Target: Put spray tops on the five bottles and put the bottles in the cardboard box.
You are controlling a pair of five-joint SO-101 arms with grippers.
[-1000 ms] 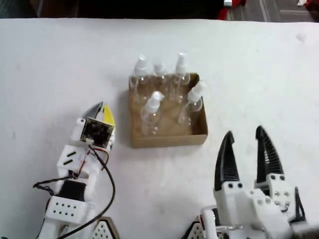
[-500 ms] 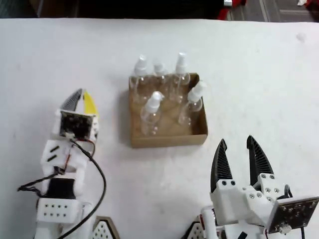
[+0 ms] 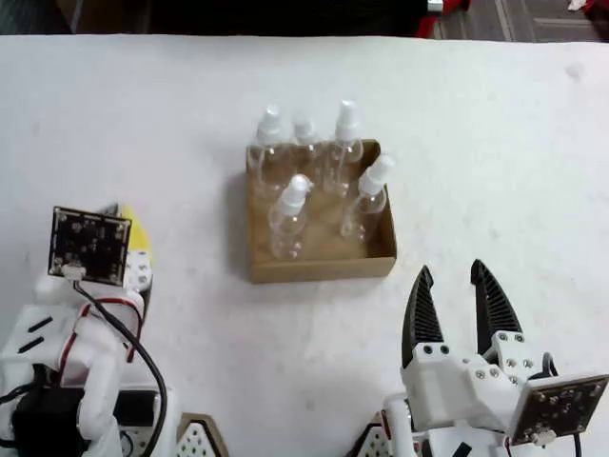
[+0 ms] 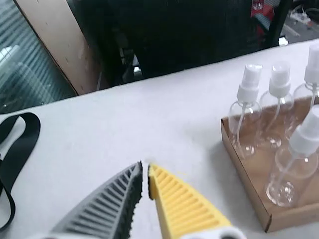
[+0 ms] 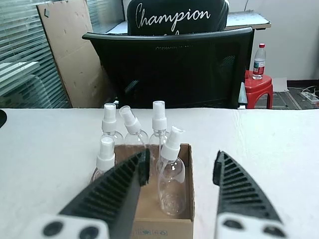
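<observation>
All five bottles (image 3: 287, 217) stand capped inside the cardboard box (image 3: 324, 268), so my one worry is a stray swing from the wide-open, empty right claw (image 3: 452, 278) near the box toppling them. My left claw (image 4: 144, 172), all but closed on nothing, has drawn well back from the box's side, and the right has also pulled back slightly.

Overhead light is even, table (image 3: 495, 124) v. bright, nearly washed out. Cardboard box (image 3: 324, 266) throws a soft shadow twd my left pincer (image 4: 145, 168). Small glints on bottles (image 5: 172, 181). Room behind dim, brighter at blinds (image 5: 20, 50).
</observation>
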